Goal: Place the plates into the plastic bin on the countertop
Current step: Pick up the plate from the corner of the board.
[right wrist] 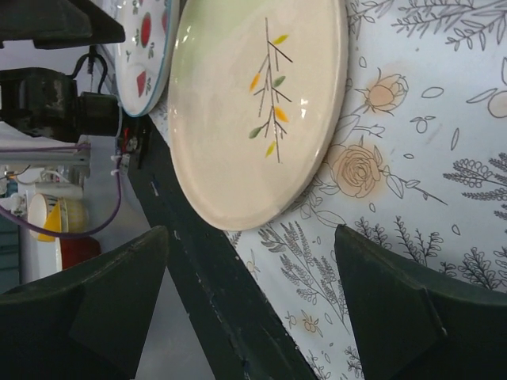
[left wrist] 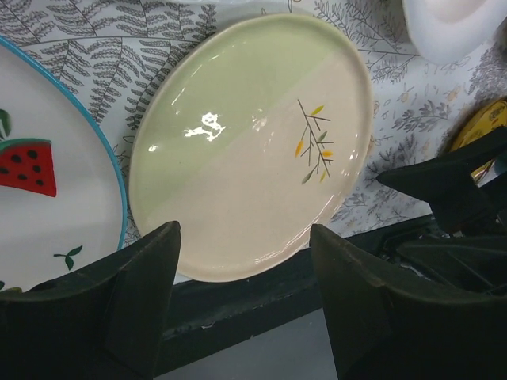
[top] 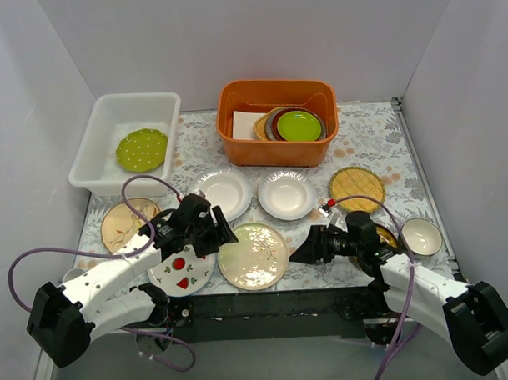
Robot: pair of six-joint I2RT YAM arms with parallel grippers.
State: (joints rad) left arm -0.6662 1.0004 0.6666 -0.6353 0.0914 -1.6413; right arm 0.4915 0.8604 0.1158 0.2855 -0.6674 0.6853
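The light is bright and even, shadows are soft; several glare patches sit on the cream-green plate.

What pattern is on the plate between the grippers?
Plate: half pale green, half cream, with a leafy twig; best in left wrist view.

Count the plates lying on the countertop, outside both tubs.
8. Left: peach plate, fruit-patterned plate. Middle: cream plate, two white plates. Right: yellow woven plate, dark plate partly hidden under the right arm, small white dish. Others may be hidden.
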